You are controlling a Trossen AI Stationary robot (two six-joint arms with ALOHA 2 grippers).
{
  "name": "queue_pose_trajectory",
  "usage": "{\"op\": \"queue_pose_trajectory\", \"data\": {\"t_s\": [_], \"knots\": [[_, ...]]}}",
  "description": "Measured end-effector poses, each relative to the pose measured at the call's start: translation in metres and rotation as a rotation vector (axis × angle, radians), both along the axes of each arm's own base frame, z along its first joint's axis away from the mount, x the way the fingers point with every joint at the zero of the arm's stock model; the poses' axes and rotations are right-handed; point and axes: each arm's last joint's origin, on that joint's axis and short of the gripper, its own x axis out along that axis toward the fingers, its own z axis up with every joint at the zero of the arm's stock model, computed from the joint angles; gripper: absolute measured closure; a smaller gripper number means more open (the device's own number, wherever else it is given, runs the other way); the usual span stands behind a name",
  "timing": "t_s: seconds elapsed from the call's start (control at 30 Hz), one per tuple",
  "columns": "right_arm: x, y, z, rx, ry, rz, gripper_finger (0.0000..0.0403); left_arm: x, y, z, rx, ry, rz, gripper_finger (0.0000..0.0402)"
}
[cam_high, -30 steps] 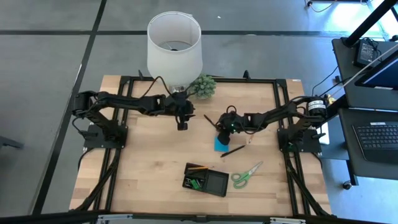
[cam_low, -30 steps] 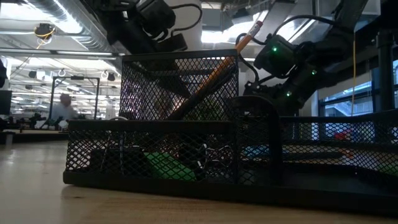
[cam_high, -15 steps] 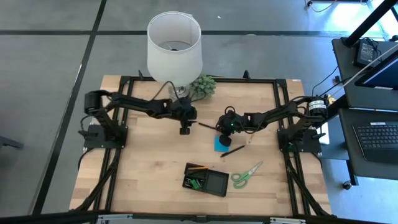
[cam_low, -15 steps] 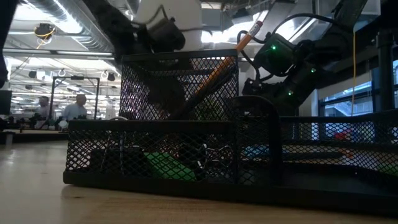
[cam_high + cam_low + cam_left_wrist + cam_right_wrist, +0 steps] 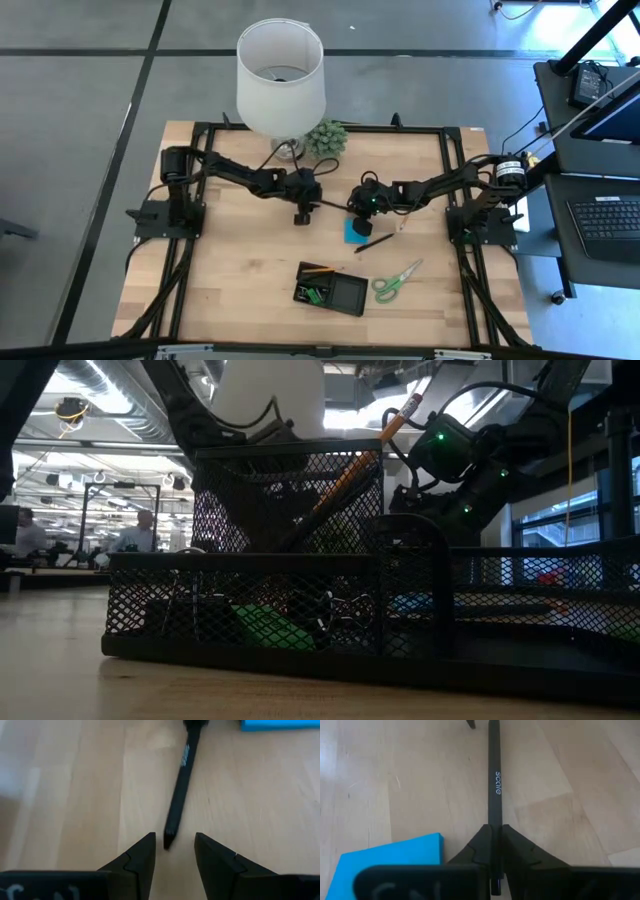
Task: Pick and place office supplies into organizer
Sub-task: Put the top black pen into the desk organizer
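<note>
A black pen (image 5: 329, 203) lies between my two grippers at mid-table. My right gripper (image 5: 353, 205) is shut on the end of it nearer the table's right. My left gripper (image 5: 174, 837) is open, its fingertips on either side of the pen's free end (image 5: 169, 839) without touching it. The blue sticky-note pad (image 5: 355, 230) lies flat just near of the right gripper. A dark pencil (image 5: 375, 242) and the green-handled scissors (image 5: 397, 282) lie on the table. The black mesh organizer (image 5: 332, 290) holds an orange pencil (image 5: 345, 485), clips and a green piece (image 5: 270, 628). My right gripper pinches the black pen between its two fingers at the pen's right-hand end (image 5: 493, 817). The fingers come from the table's right and lie along the pen, which sticks straight out ahead of them toward the left arm. Whether the pen is lifted clear, I cannot tell.
A white lamp (image 5: 281, 72) and a small green plant (image 5: 326, 139) stand at the far edge, behind the left arm. In the low view the organizer's mesh wall (image 5: 290, 540) hides most of the left gripper. People show in the room beyond the table.
My left gripper has moved toward the table's right and near side, down toward the pen, and now stands at the pen's free end. The right gripper has turned and closed, and the pen has swung round to point at the left gripper.
</note>
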Motion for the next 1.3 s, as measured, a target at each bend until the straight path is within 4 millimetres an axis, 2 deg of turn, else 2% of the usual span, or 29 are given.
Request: {"op": "queue_pose_trajectory", "data": {"t_s": [0.3,0.6,0.77,0.93,1.17,1.3], "knots": [[0.000,0.000,0.000,-0.003,-0.005,0.000,0.0369,0.002,0.000,-0.004,-0.003,-0.009,0.005,0.0289],[0.002,0.000,0.001,-0.006,-0.033,0.000,0.0364,0.005,0.001,-0.010,-0.028,-0.004,0.017,0.0340],[0.004,-0.001,0.003,-0.015,-0.071,-0.005,0.0335,0.005,0.000,-0.010,-0.024,0.004,0.007,0.0377],[0.004,-0.001,0.007,-0.016,-0.078,-0.007,0.0301,0.004,0.000,-0.011,-0.024,0.007,0.010,0.0377],[-0.001,0.000,0.032,0.020,-0.145,-0.061,0.0225,0.004,0.000,-0.012,-0.034,0.009,0.026,0.0378],[-0.005,-0.001,0.043,0.004,-0.158,-0.085,0.0195,0.004,0.000,-0.012,-0.042,0.004,0.018,0.0378]]}}
